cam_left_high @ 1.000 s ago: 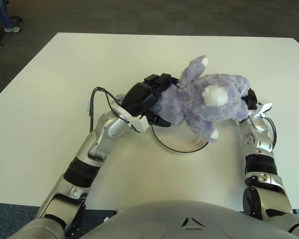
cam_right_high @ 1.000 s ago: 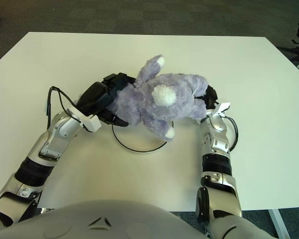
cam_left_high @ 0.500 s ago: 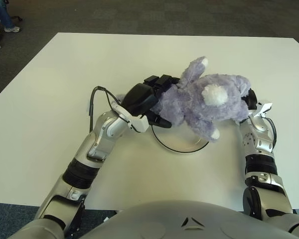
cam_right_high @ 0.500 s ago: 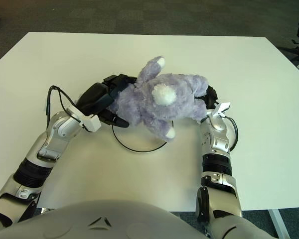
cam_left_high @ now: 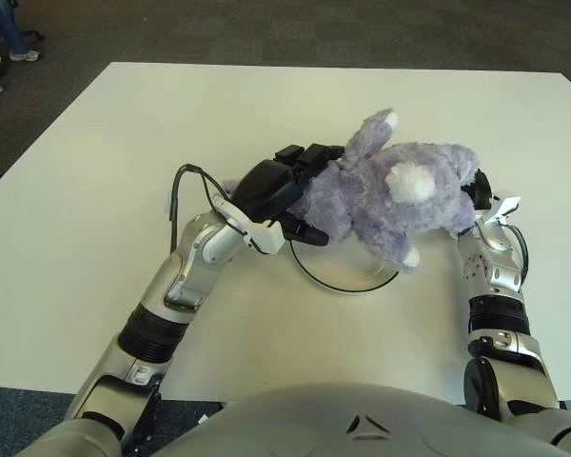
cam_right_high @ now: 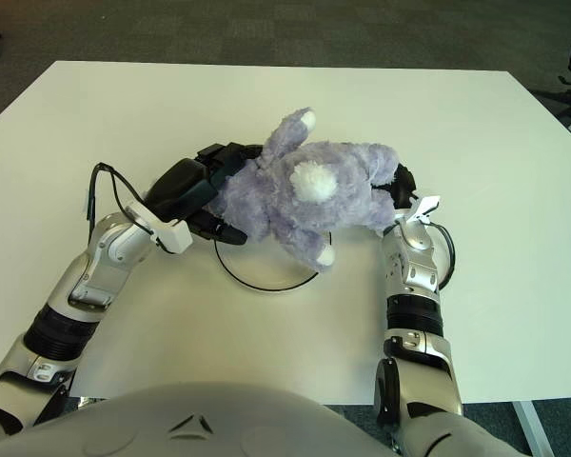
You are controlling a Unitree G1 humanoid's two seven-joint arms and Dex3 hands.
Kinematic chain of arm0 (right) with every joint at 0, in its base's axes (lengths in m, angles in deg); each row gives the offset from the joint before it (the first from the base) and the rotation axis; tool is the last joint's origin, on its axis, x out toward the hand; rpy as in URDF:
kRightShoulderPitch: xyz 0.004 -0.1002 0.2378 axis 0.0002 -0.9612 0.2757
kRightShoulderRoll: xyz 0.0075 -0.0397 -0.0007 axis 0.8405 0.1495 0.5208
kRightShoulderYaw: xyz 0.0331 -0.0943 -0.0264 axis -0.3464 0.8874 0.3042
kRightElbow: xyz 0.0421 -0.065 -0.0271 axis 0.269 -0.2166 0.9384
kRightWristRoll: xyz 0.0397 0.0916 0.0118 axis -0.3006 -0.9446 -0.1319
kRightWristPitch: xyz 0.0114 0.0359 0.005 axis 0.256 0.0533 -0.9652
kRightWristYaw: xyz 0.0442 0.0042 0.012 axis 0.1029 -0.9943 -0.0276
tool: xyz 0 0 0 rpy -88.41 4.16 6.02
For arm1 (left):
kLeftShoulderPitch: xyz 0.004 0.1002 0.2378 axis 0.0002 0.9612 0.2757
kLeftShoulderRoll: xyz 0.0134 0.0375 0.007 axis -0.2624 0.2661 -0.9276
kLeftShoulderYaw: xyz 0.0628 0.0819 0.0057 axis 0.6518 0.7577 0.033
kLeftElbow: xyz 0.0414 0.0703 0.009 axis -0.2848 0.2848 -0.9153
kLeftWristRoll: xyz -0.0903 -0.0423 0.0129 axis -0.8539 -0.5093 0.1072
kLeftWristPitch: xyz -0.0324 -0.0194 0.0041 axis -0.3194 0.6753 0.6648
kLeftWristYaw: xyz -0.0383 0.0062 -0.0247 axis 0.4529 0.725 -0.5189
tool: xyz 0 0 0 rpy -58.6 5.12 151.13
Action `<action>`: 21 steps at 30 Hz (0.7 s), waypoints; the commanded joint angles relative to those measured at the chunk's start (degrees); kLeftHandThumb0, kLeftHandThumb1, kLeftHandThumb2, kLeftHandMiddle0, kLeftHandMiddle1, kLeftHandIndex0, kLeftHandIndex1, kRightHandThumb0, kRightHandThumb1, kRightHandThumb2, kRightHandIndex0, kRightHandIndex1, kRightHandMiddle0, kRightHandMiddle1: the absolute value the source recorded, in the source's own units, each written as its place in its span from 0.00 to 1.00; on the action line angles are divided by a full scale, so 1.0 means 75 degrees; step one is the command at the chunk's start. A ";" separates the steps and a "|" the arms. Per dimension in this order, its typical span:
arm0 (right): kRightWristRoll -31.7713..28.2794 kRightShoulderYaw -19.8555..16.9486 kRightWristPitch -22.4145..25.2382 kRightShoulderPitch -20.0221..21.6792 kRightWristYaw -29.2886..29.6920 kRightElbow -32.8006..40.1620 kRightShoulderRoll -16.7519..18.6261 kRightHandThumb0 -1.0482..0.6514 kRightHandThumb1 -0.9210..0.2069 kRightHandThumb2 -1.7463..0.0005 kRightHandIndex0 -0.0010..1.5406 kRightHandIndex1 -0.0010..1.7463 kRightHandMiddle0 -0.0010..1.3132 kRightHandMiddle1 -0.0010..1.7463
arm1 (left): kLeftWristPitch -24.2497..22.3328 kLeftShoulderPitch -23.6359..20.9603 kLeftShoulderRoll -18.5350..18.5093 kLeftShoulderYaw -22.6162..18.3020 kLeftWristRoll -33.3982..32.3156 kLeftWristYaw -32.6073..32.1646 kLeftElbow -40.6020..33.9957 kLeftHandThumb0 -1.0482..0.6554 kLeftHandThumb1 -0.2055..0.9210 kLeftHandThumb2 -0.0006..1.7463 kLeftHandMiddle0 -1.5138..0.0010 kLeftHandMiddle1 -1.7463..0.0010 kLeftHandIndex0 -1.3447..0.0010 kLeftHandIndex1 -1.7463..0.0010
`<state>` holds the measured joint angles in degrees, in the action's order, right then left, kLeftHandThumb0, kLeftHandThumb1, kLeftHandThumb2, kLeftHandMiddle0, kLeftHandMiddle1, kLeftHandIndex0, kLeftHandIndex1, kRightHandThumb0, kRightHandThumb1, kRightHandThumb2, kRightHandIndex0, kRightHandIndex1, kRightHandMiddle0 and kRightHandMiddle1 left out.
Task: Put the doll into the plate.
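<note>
A purple plush doll [cam_left_high: 390, 195] with a white tail is held between both hands just above a white plate [cam_left_high: 347, 276] with a dark rim. My left hand [cam_left_high: 284, 186] grips the doll's left end, black fingers curled into the fur. My right hand [cam_left_high: 476, 188] presses against the doll's right end, mostly hidden behind it. The doll covers the far half of the plate; only the near rim shows.
The white table [cam_left_high: 95, 171] spreads wide on all sides, its near edge just before my torso. Dark carpet lies beyond the far edge. A black cable [cam_left_high: 179, 195] loops off my left wrist.
The doll and my left hand have shifted very slightly; the left fingers have opened wider.
</note>
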<state>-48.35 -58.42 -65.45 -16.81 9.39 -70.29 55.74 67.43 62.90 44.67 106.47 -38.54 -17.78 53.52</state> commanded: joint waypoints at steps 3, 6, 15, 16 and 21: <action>0.0019 0.0062 0.0436 -0.0347 0.0030 -0.0256 0.0107 0.36 0.42 0.34 0.72 1.00 0.39 1.00 | -0.0025 0.0231 -0.0139 -0.0188 -0.0291 0.0179 -0.0458 0.01 1.00 0.29 0.85 0.83 1.00 0.87; 0.0017 0.0068 0.0455 -0.0349 0.0023 -0.0246 0.0100 0.36 0.42 0.34 0.73 1.00 0.39 1.00 | -0.0017 0.0377 -0.0189 -0.0286 -0.0430 0.0205 -0.0642 0.00 1.00 0.33 0.85 0.87 1.00 0.91; 0.0038 0.0074 0.0423 -0.0324 -0.0030 -0.0291 0.0064 0.36 0.43 0.33 0.74 1.00 0.40 1.00 | 0.0206 0.0717 -0.0247 -0.0612 -0.0523 -0.0054 -0.0952 0.00 1.00 0.42 0.88 0.93 1.00 1.00; 0.0037 0.0075 0.0426 -0.0323 -0.0038 -0.0294 0.0060 0.36 0.43 0.33 0.74 1.00 0.40 1.00 | 0.0287 0.0890 -0.0388 -0.0834 -0.0594 -0.0057 -0.1124 0.00 1.00 0.42 0.88 0.93 1.00 1.00; 0.0034 0.0073 0.0429 -0.0305 -0.0056 -0.0326 0.0049 0.35 0.43 0.33 0.74 1.00 0.40 1.00 | 0.0537 0.1258 -0.0581 -0.1221 -0.0583 -0.0122 -0.1399 0.00 1.00 0.46 0.90 0.95 1.00 1.00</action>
<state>-48.37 -58.23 -65.04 -16.73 8.91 -70.19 55.64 70.29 70.96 41.34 99.00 -42.94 -17.59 44.01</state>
